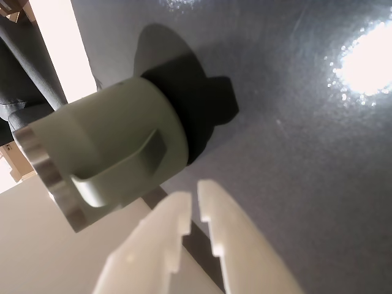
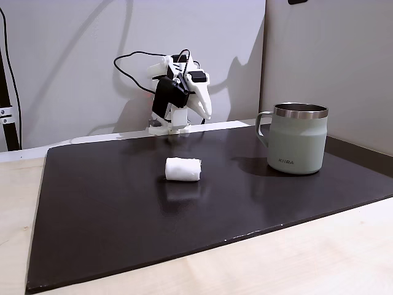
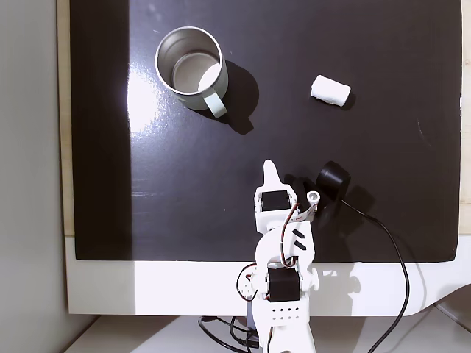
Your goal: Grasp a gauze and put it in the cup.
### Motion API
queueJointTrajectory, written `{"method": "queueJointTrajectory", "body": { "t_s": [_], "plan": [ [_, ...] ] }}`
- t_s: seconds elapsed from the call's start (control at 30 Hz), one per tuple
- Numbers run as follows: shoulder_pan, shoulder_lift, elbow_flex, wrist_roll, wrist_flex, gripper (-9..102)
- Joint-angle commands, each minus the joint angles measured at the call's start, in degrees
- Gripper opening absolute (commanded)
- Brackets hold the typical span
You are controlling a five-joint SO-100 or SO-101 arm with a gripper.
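I see my gripper (image 1: 195,191) nearly closed and empty, folded back well apart from the gauze (image 3: 330,90) and the cup (image 3: 190,68).

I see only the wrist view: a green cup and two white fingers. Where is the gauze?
Observer: The gauze lies on the dark mat, to the right of the cup in the fixed view from above.
Operator: Is something already in the cup?
Observer: No, from above its inside looks empty.
Operator: Is the arm near the gauze?
Observer: No, the gripper is folded back near the base, well apart from the gauze.
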Motion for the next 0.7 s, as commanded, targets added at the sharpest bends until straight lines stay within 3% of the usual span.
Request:
{"method": "queueJointTrajectory", "body": {
  "t_s": [0.0, 0.67],
  "plan": [
    [0.2, 0.4, -0.5, 0.5, -1.2, 0],
    [0.7, 0.4, -1.3, 0.0, 0.1, 0]
  ]
}}
